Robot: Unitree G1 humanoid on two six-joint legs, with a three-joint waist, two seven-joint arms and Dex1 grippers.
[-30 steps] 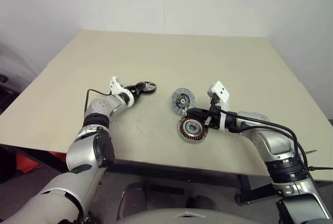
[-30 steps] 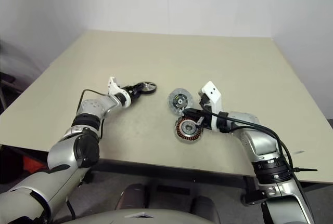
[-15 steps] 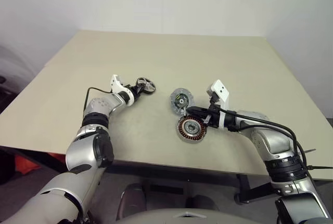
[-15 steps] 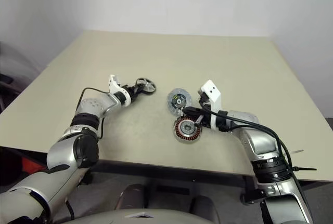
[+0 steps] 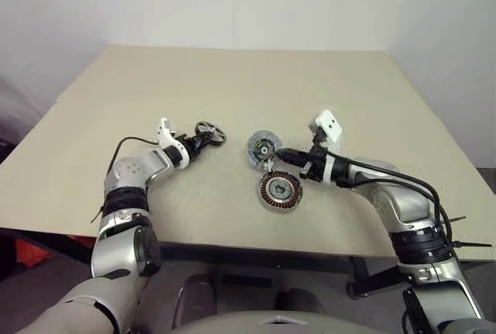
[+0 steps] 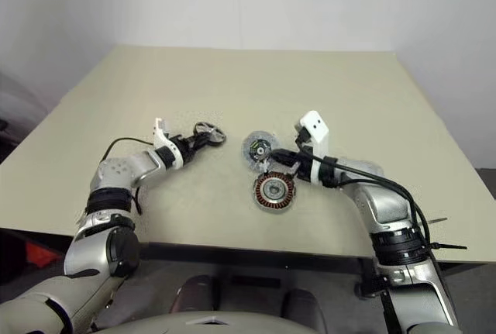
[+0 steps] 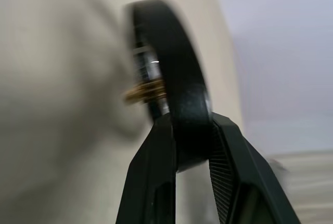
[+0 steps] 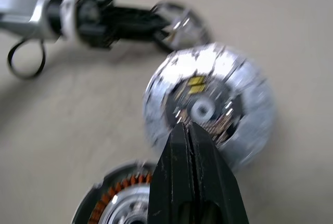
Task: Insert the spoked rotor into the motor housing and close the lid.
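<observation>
My left gripper (image 7: 190, 125) is shut on the black rim of the spoked rotor (image 5: 211, 132), holding it on edge just above the table. The motor housing (image 5: 280, 191) shows its copper windings around a silvery centre and tilts up toward me. The lid (image 5: 261, 146) stands open at its far edge, green-and-black centre facing me. My right gripper (image 5: 276, 163) is shut, its tips above the lid's right side. The rotor hangs to the left of the lid, a short gap away.
The beige table (image 5: 232, 78) has a bare top around the parts. Its front edge runs close below the housing. A black cable loops from my left wrist (image 5: 128, 144).
My left gripper shut on the rotor and drew it up and back. The right gripper rose slightly.
</observation>
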